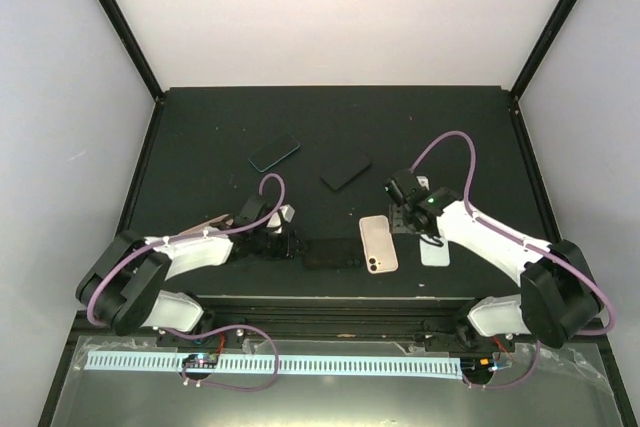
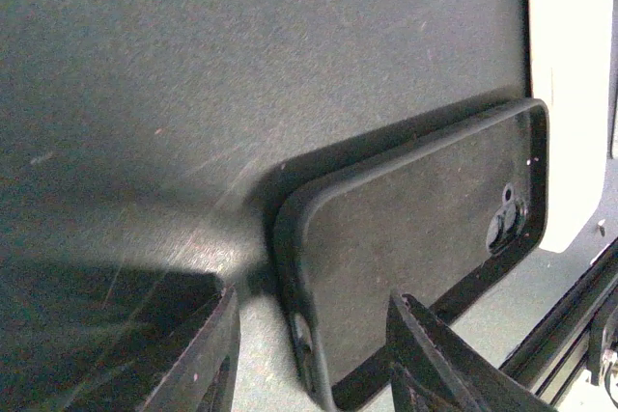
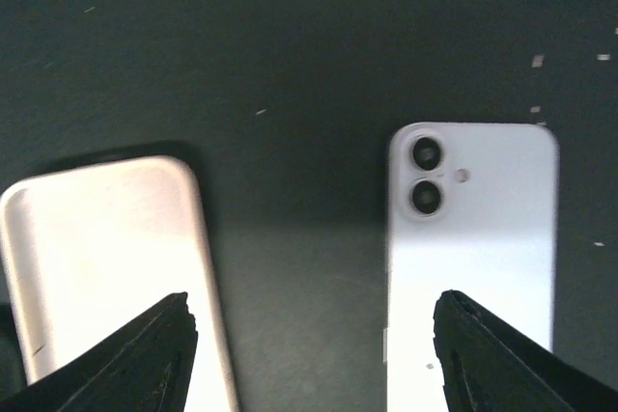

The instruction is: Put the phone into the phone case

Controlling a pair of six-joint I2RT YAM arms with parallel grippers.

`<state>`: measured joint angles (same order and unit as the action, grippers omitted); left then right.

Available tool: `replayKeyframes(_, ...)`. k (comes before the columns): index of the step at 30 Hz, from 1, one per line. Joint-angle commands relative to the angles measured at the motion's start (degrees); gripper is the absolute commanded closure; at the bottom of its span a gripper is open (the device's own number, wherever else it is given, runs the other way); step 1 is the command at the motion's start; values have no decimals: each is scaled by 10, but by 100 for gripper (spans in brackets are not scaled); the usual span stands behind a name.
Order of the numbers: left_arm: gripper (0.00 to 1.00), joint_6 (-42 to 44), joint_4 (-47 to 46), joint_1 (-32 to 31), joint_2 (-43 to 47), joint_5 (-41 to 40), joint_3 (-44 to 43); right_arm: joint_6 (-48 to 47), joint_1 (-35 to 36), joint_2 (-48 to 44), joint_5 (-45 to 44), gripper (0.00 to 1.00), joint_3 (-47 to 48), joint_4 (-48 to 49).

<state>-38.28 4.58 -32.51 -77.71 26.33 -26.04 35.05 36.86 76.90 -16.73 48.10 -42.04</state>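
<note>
An empty black phone case (image 1: 330, 252) lies open side up near the front edge; in the left wrist view (image 2: 425, 238) its camera hole is at the right. My left gripper (image 1: 287, 243) is open, and its fingers straddle the case's near short edge (image 2: 309, 359) without closing on it. A pale pink phone (image 1: 378, 244) lies back up just right of the case and also shows in the right wrist view (image 3: 106, 267). A white phone (image 3: 473, 258) with two lenses lies right of it. My right gripper (image 1: 409, 226) hangs open and empty over the gap between the two phones (image 3: 314, 354).
Two dark phones (image 1: 274, 152) (image 1: 346, 171) lie flat farther back at mid table. A pinkish flat object (image 1: 210, 219) pokes out under the left arm. The table's front rail (image 1: 330, 299) runs just in front of the case.
</note>
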Motion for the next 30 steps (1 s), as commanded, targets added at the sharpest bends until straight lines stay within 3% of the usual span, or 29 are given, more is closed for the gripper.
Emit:
replayKeyframes(1,57,-1,-22,-8,-32,-25,-19,10,-48,2,-20,30,-7,-1)
replayKeyframes(8,77,12,-7,-13,-80,-27,-53,1,-135,26,11,20,-19,16)
replayKeyframes(15,98,18,32,-15,-64,-78,-62,-4,-172,31,0,13,-38,21)
replayKeyframes(25,98,-36,96,-3,13,-146,-38,-28,-208,63,39,7,-35,38)
replayKeyframes(30,99,-87,72,20,82,-144,1,-41,-211,85,73,5,-34,50)
